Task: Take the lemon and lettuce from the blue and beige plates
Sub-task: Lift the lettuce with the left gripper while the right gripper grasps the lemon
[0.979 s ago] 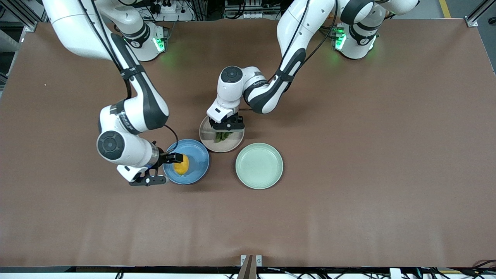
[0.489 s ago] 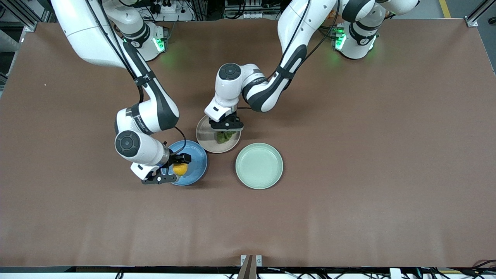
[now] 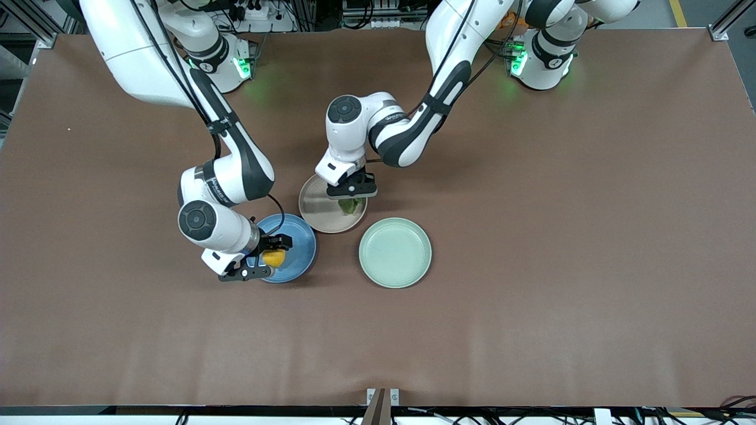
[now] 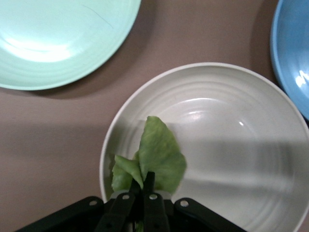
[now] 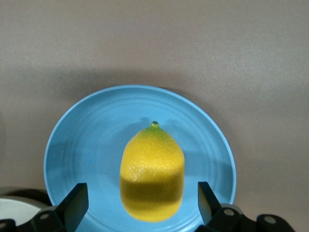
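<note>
The yellow lemon [image 3: 274, 258] [image 5: 152, 169] lies on the blue plate [image 3: 298, 245] [image 5: 82, 145]. My right gripper [image 3: 264, 258] [image 5: 141, 196] is low over that plate and open, one finger on each side of the lemon with a gap on both sides. My left gripper [image 3: 352, 192] [image 4: 142, 182] is shut on the green lettuce [image 3: 352, 205] [image 4: 158, 154], pinching its edge. The leaf hangs from the fingers over the rim side of the beige plate [image 3: 322, 209] [image 4: 231, 145] that faces the mint plate.
A pale mint-green plate [image 3: 394, 252] [image 4: 58, 38] stands beside the beige one, nearer the front camera and toward the left arm's end. The blue plate's rim [image 4: 294, 58] shows in the left wrist view. Bare brown table surrounds the three plates.
The left gripper closed on the lettuce and drew it toward the beige plate's edge. The right arm came down so that its open fingers straddle the lemon.
</note>
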Robot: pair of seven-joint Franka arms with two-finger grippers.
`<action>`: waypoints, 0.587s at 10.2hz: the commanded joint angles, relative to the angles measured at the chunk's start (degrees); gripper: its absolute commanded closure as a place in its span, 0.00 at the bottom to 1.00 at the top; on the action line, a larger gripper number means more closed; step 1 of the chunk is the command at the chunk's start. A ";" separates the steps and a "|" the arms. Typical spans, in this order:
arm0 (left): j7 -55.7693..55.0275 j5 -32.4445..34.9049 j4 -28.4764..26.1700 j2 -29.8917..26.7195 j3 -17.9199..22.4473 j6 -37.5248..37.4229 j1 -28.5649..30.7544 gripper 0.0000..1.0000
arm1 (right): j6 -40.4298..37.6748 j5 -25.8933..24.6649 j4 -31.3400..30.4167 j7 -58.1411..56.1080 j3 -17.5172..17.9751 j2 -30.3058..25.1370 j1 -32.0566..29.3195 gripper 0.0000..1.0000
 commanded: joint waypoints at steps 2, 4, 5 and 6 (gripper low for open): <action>-1.12 1.85 -2.36 -6.32 0.30 -9.13 0.23 1.00 | 2.60 0.11 0.01 -0.63 -0.40 1.77 0.86 0.00; -0.85 1.85 -7.27 -9.57 0.30 -9.94 0.23 1.00 | 2.96 0.03 0.01 -0.63 -0.40 2.30 0.86 0.00; -0.07 1.76 -9.03 -11.24 0.30 -10.12 1.01 1.00 | 3.40 -0.15 -0.08 -0.63 -0.40 2.48 0.94 0.00; 0.03 1.76 -9.75 -12.56 0.30 -10.55 2.07 1.00 | 3.66 -0.85 -0.08 -0.63 -0.40 2.83 0.94 0.00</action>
